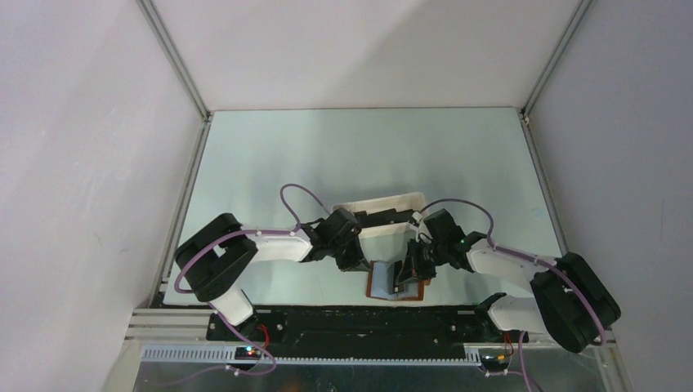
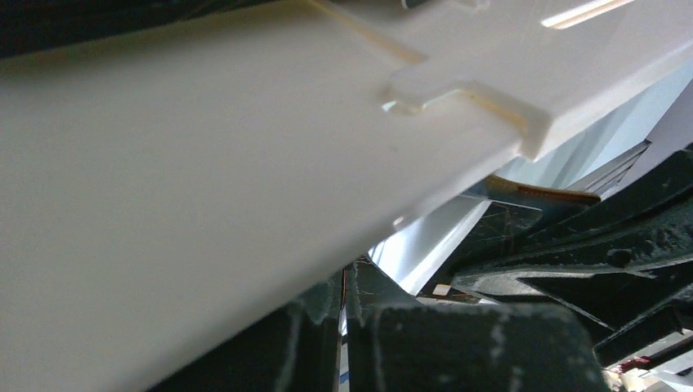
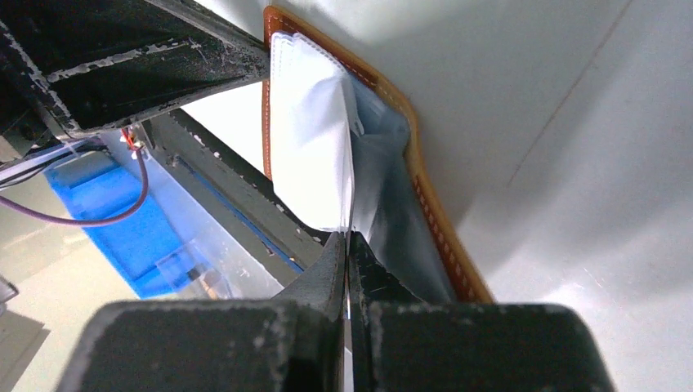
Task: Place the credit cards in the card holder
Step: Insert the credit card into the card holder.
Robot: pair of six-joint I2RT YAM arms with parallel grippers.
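The brown card holder [image 1: 382, 286] lies open near the table's front edge, its pale grey-blue pockets facing up. My left gripper [image 1: 365, 263] is at its left edge, and its jaws [image 2: 343, 298] are shut. My right gripper [image 1: 406, 278] stands over the holder, shut [image 3: 347, 245] on a thin credit card seen edge-on. That card runs between a bulging pale pocket flap [image 3: 310, 147] and the stitched brown rim [image 3: 437, 229]. The dark, scratched face of the credit card [image 2: 498, 233] shows in the left wrist view.
A white oblong tray [image 1: 380, 200] sits just behind the holder, with dark shapes in it, and fills most of the left wrist view [image 2: 204, 163]. A black rail [image 1: 351, 322] runs along the near edge. A blue bin [image 3: 106, 212] lies beyond it. White walls close in the table.
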